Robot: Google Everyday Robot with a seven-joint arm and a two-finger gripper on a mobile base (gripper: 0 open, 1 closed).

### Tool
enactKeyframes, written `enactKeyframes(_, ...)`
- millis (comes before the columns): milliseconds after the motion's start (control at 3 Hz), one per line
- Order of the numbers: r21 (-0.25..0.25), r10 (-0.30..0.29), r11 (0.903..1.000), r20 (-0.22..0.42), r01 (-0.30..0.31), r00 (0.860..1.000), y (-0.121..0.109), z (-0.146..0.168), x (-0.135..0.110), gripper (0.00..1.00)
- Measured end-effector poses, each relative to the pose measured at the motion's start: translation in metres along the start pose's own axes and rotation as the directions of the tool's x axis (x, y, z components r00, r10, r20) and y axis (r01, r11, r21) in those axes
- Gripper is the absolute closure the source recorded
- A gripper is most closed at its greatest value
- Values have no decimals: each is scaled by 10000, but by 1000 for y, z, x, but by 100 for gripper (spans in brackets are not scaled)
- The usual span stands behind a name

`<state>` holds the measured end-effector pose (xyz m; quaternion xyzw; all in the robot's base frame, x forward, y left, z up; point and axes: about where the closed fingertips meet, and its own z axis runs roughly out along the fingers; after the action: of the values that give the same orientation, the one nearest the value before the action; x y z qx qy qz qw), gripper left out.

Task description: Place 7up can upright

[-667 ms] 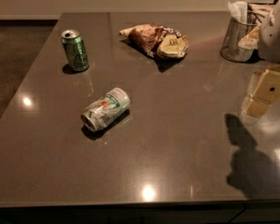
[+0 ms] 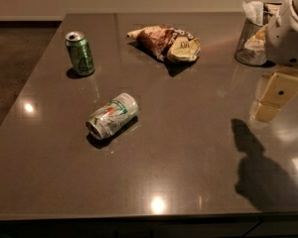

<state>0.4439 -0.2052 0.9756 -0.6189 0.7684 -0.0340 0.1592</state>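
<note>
Your 7up can (image 2: 112,115) is down on its side on the table (image 2: 188,148), left of centre, with its silver end pointing front-left toward the camera and its shadow just beneath it. Nothing touches it. Not upright yet.

Your pincer (image 2: 270,100) hangs at the right edge of the view, cream-coloured, under the white arm housing (image 2: 288,38). It sits above the table, well apart from the 7up can. Whether it is wide or narrow: cannot tell from this angle. It holds nothing you can see. The arm's shadow (image 2: 260,167) falls on the table front-right.

Other items: a darker green can (image 2: 80,53) stands upright at back left, well apart from the 7up can. A crumpled snack bag (image 2: 166,42) lies at back centre. A clear cup (image 2: 249,46) with something white sticking out of it stands at back right, near the arm housing.
</note>
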Motion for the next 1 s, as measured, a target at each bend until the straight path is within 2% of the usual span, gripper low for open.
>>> enactKeyframes(333, -226, -954, 9952, 86, 956, 9954, 1, 8, -24, 0)
enactKeyframes(667, -637, -2389, 9687, 205, 2398, 9708, 8, 23, -60, 0)
enactKeyframes(1000, -1130, -3770, 9184, 401, 3791, 9253, 16, 47, -101, 0)
